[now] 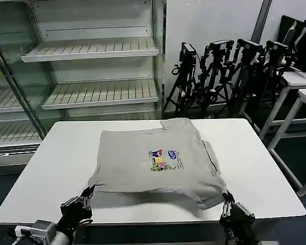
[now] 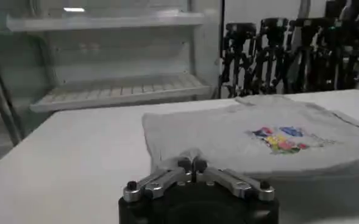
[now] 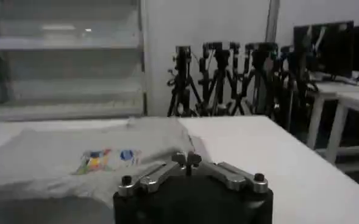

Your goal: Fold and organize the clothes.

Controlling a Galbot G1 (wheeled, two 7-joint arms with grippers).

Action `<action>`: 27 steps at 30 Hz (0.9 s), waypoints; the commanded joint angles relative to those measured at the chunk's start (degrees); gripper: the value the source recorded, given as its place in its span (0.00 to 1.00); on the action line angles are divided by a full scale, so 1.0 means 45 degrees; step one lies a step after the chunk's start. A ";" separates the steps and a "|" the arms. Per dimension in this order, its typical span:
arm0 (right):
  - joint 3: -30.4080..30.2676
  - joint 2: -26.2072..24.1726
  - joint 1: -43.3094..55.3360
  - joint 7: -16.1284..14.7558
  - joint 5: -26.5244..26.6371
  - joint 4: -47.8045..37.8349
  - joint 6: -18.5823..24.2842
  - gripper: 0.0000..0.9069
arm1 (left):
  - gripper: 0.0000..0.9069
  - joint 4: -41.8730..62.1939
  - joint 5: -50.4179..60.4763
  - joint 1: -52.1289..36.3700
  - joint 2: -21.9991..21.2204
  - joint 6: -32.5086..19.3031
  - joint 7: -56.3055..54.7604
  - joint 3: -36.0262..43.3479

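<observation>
Grey shirt (image 1: 155, 161) lying on the white table (image 1: 61, 168), left hand (image 1: 86, 194) clamped on its near left corner, right hand (image 1: 227, 201) clamped on its near right corner, left wrist view: fingers (image 2: 182, 165) together on cloth edge, right wrist view: fingers (image 3: 188, 161) together, pinched cloth hard to make out.

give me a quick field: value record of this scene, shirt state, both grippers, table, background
shirt: grey short-sleeved shirt, partly folded, print facing up, near hem lifted off the table
left gripper: shut on the shirt's near left corner
right gripper: shut on the shirt's near right corner
table: white table, shirt lying around its middle
background: bare shelving unit behind the table, black tripods to the right of it
stage: fold under way, not finished
</observation>
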 commanded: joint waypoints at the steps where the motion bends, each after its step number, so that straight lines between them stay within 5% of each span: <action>1: 0.0231 -0.0959 0.3404 0.0213 0.1430 -0.1533 -0.0437 0.00 | 0.03 0.1512 0.0032 -0.2345 0.0939 -0.0027 0.0394 0.0648; 16: -0.2151 -0.1437 0.8403 0.0099 0.2281 -0.6010 -0.1576 0.00 | 0.03 0.5385 -0.0204 -0.6341 0.1413 0.0038 0.0435 0.2345; 27: -0.2591 -0.0952 0.9442 -0.0012 0.1938 -0.7647 -0.1696 0.00 | 0.03 0.6554 -0.0082 -0.7164 0.1159 0.0021 0.0356 0.2936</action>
